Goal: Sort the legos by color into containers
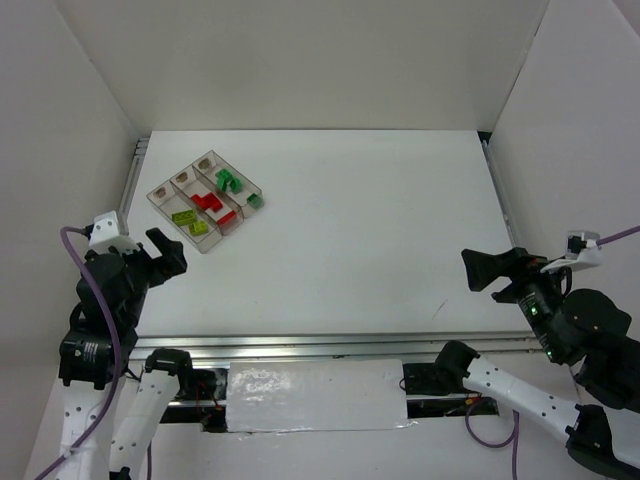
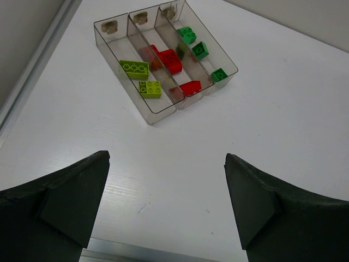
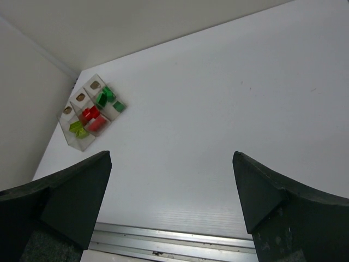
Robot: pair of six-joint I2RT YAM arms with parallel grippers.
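White desk (image 1: 400,230): legos (image 2: 166,57) look all sorted by color in tray (image 2: 155,113), none loose. Left pincer (image 2: 166,157) & right pincer (image 3: 172,154) wide open, empty. Task prob. done.

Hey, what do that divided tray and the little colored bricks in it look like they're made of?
The tray: looks like clear, slightly smoky rigid plastic; the white table and the bricks show through its walls. The yellow-green bricks, red bricks and green bricks: probably opaque moulded plastic, smooth with a slight sheen, round studs on top.
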